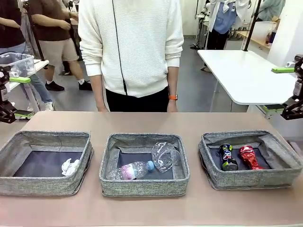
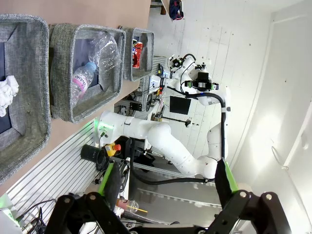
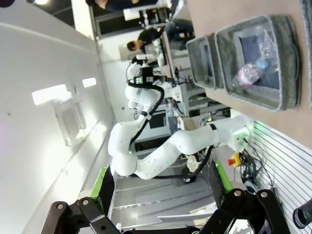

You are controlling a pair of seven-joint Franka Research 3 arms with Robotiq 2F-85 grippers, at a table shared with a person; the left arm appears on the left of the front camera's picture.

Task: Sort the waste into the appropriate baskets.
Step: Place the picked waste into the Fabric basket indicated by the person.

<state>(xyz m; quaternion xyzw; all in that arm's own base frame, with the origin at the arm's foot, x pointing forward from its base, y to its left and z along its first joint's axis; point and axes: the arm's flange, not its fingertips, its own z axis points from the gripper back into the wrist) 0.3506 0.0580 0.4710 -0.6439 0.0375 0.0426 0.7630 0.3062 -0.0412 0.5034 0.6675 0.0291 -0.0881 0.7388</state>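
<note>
Three grey fabric baskets are lined up in a row on the table point(image 1: 142, 120), each holding waste. A crumpled paper ball point(image 1: 70, 166) is seen in the left basket point(image 1: 45, 163). A clear bottle point(image 1: 130, 170) with a blue cap and a crushed plastic cup point(image 1: 165, 155) are held in the middle basket point(image 1: 144, 164), the cup just beside the cap end. A dark-blue can point(image 1: 227, 157) and a red can point(image 1: 248, 157) are laid side by side in the right basket point(image 1: 250, 159). The left gripper point(image 2: 165, 187) and the right gripper point(image 3: 161, 187) are kept raised off at the table's sides, jaws spread wide, nothing gripped. A person point(image 1: 131, 52) is stood at the far edge.
</note>
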